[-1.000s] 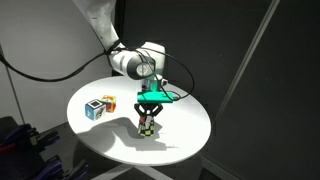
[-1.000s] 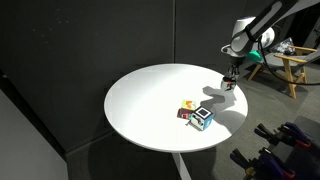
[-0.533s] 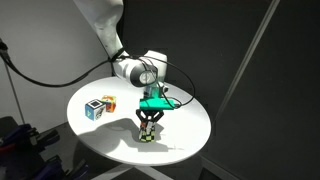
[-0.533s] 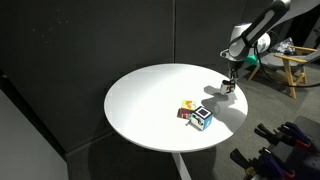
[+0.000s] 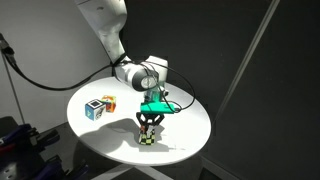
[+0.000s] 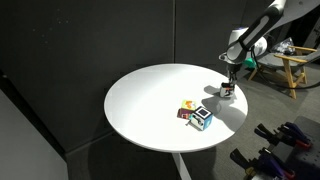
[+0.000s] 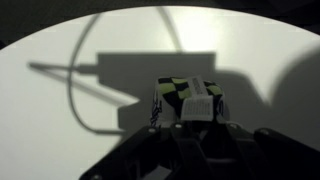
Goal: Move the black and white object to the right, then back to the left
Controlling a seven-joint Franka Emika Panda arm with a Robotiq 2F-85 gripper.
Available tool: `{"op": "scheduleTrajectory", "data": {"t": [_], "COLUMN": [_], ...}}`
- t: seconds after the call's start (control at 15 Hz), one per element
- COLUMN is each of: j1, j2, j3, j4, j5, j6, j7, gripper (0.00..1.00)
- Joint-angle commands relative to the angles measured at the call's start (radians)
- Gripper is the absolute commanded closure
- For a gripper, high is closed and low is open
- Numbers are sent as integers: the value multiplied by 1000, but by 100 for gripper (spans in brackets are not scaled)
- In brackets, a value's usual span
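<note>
Clasping the black and white object point(image 5: 147, 137), fingers point(image 5: 142, 125) overhang a dark room's point(image 5: 240, 60) white table point(image 5: 190, 125).

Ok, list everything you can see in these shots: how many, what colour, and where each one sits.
table: one, white, round, mid-scene
block: one, black and white with yellow-green bits, on the table between the tool's fingers
cube: one, blue and white, on the table away from the tool
small piece: one, orange-red, right beside the cube
wooden frame: one, light wood, on the floor beyond the table
curtain: dark, behind the table
arm: one, white, reaching over the table
tool: one, black with a green part, a little above the tabletop, partly open around the block
</note>
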Motion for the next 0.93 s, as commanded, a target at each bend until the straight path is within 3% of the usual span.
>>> {"op": "scheduleTrajectory", "data": {"t": [0.0, 0.33, 0.87], "j1": [-15, -17, -13], "j2": [3, -23, -101], "j3": [11, 14, 21], "j4": [20, 5, -14], "j5": [-8, -5, 5], "j6": [-6, -18, -63], "j7": [-6, -11, -16], "gripper": [42, 2, 0]}}
